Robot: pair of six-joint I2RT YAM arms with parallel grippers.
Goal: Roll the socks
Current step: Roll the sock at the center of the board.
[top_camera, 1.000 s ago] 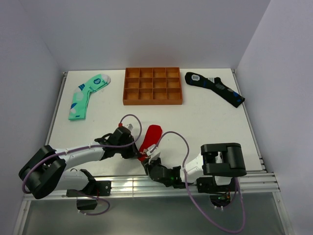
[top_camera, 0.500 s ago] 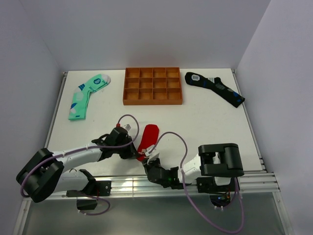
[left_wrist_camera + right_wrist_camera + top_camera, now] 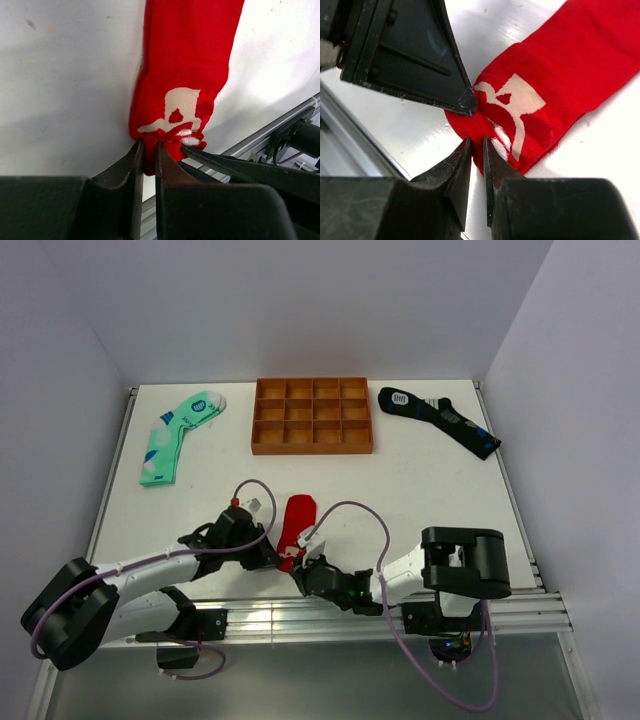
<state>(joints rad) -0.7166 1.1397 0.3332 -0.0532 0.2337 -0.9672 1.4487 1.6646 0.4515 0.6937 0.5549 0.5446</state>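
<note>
A red sock [image 3: 295, 522] with a white pattern lies near the table's front edge, its near end folded over. It fills the left wrist view [image 3: 187, 65] and the right wrist view [image 3: 555, 95]. My left gripper [image 3: 277, 553] is shut on the sock's near end from the left [image 3: 148, 150]. My right gripper [image 3: 297, 562] is shut on the same end from the right [image 3: 476, 145]. The two sets of jaws meet almost tip to tip. A green patterned sock [image 3: 175, 435] lies at the back left. A dark blue sock [image 3: 440, 420] lies at the back right.
An orange compartment tray [image 3: 312, 416] stands at the back centre. Metal rails [image 3: 400, 605] run along the table's near edge just in front of the grippers. White walls close in both sides.
Both grippers have drawn the sock's near end leftward and a little toward the front. The sock now looks about as long as before but lies straighter front to back.
</note>
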